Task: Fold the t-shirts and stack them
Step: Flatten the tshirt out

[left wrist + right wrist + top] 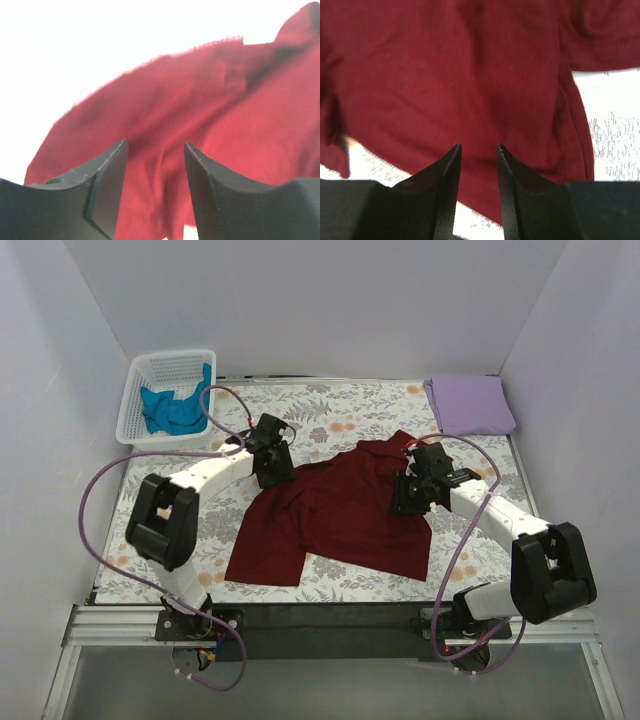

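Left hand [155, 145] hangs with its jaws parted above the far left edge of the maroon shirt [340, 515], pinching nothing. Right hand [478, 146] is parted the same way over the shirt's right side. The shirt lies rumpled in the middle of the floral cloth [340, 405]. It probably needs flattening first: each hand should pinch one layer at an outer edge, then draw apart evenly.
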Robot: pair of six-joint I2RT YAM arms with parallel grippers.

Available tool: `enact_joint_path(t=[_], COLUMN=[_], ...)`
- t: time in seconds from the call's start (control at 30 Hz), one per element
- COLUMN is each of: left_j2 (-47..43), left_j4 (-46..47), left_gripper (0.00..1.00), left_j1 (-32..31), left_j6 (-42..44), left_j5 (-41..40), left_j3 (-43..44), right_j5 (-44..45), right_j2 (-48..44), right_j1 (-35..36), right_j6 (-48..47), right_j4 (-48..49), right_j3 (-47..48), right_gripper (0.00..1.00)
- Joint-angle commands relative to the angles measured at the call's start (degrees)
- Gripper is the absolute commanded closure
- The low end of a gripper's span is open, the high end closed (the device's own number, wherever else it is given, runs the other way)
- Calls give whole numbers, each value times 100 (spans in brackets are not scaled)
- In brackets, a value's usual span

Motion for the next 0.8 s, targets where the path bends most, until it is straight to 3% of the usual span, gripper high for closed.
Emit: enact_joint_path(t=[0.0,0.17,0.43,0.67,0.77], left_j2=[961,1642,2108,634,-473], left_j4=[137,215,-196,-119,-92], left_gripper=[55,63,70,71,71], left_j1=[4,4,197,1338,1481], left_j6=[628,743,269,-276,-416], left_j5=[-39,234,-337,-214,-171], left_j3=[617,1085,805,-1145,-2112], right_j5=[-50,74,-40,-181,-190], right_j2=[324,518,808,142,-271], right_j1=[4,-49,-645,-1235,-1279], right_j6=[-161,-222,5,102,190], right_j4=[341,473,561,368,201], right_j3=[171,-48,-838,-1665,-1867], right_gripper=[60,60,59,58,57])
